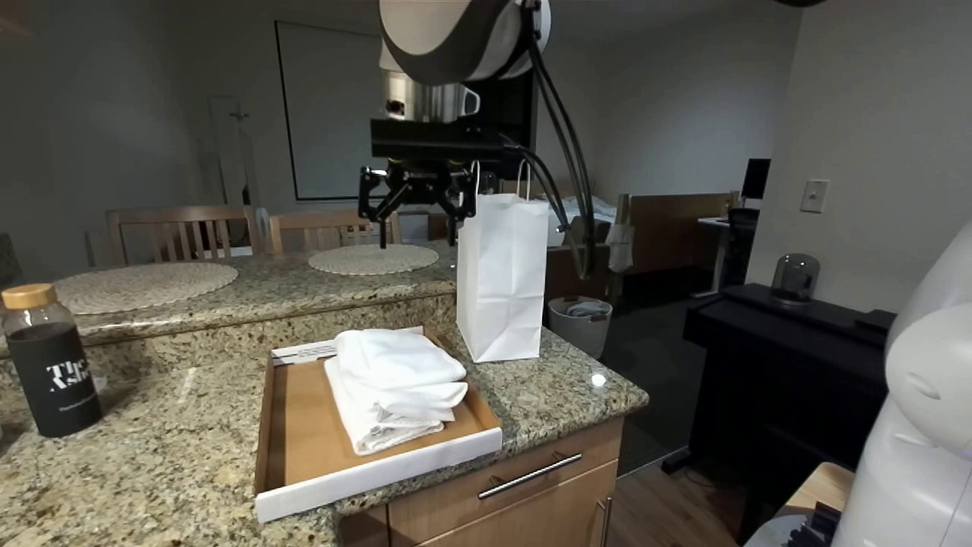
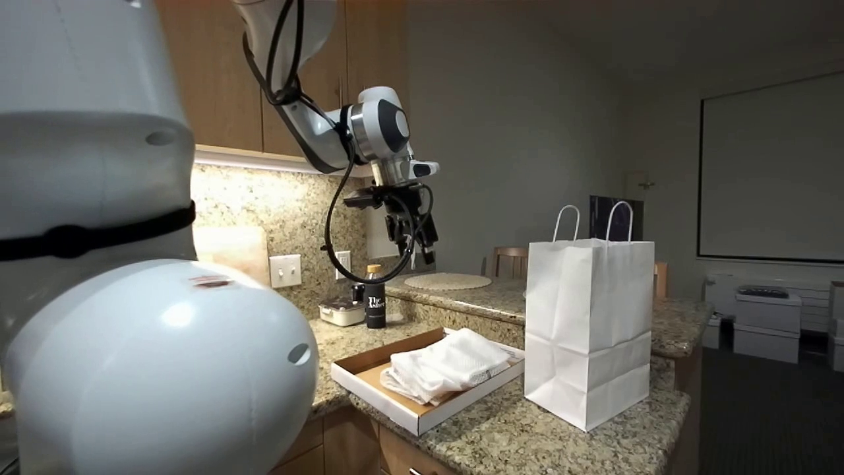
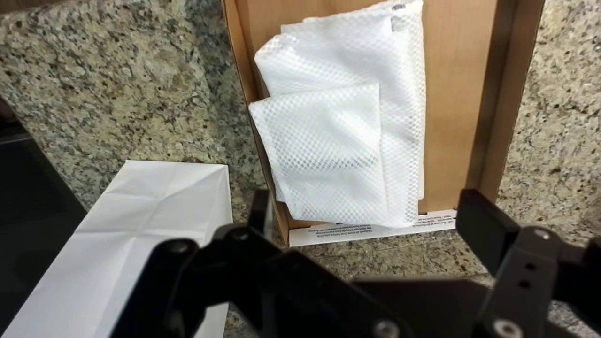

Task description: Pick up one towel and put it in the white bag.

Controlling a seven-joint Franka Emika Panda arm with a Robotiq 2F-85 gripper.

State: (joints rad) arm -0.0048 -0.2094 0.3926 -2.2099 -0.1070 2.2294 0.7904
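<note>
Gripper (image 1: 418, 241) midair, jaws wide apart

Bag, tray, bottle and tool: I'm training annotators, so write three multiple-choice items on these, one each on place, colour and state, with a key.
1. Where is the bag relative to the tray?
A. Inside it
B. Beside it
C. Under it

2. What colour is the cap of the bottle?
A. Tan
B. Blue
C. Green

3. What state is the tool in?
A. Shut on the bag
B. Shut on the bottle
C. Open, holding nothing

1 B: the wrist view shows counter between them.
2 A: the cap is tan in both exterior views.
3 C: its fingers stand apart in the wrist view, and the towels lie in the tray.
</note>
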